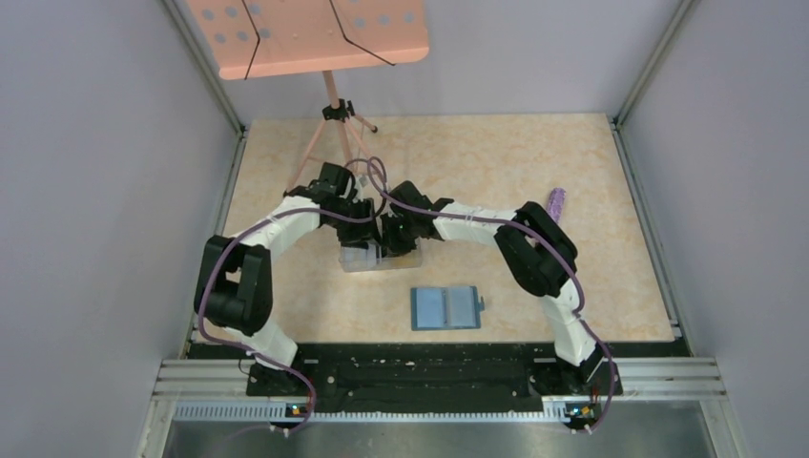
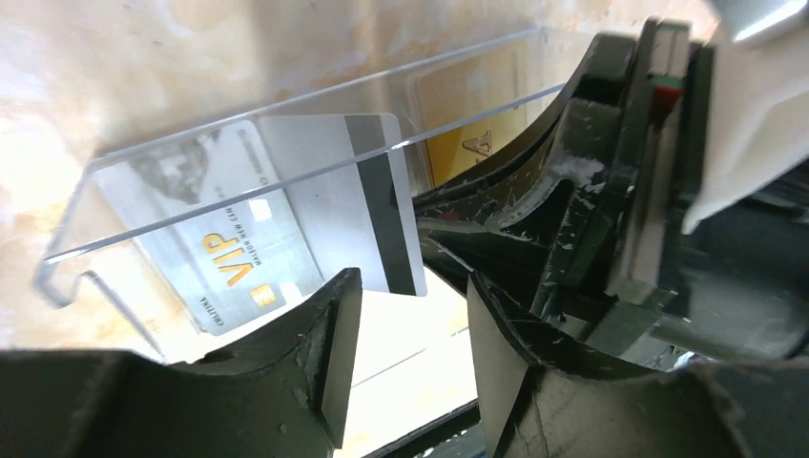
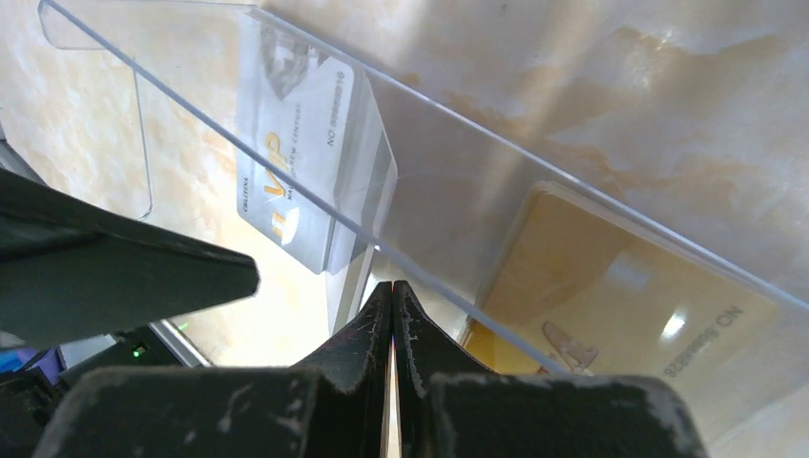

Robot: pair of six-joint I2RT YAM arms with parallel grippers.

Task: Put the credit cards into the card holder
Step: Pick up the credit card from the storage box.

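Three credit cards, all inside the clear plastic rectangular box (image 1: 380,258): pale grey VIP card (image 2: 215,239) lying flat at one end, grey black-striped card (image 2: 367,205) overlapping its edge and apparently tipped up, yellow-gold card (image 3: 620,286) flat at the other end. The teal-blue folding card holder (image 1: 446,307) lies open on the beige marbled bench (image 1: 496,162), lighter blue slots up and tab to the right, nearer the arm bases than the box and apart from it, with no card in it. Left end effector (image 2: 410,367): jaws roughly half apart, nothing between them, just above the box. Right end effector (image 3: 393,305): fully closed at the box wall by the striped card; can't tell if it pinches that card. Purple object (image 1: 555,202) sits well off to the right, pink perforated stand (image 1: 305,33) at the far edge.
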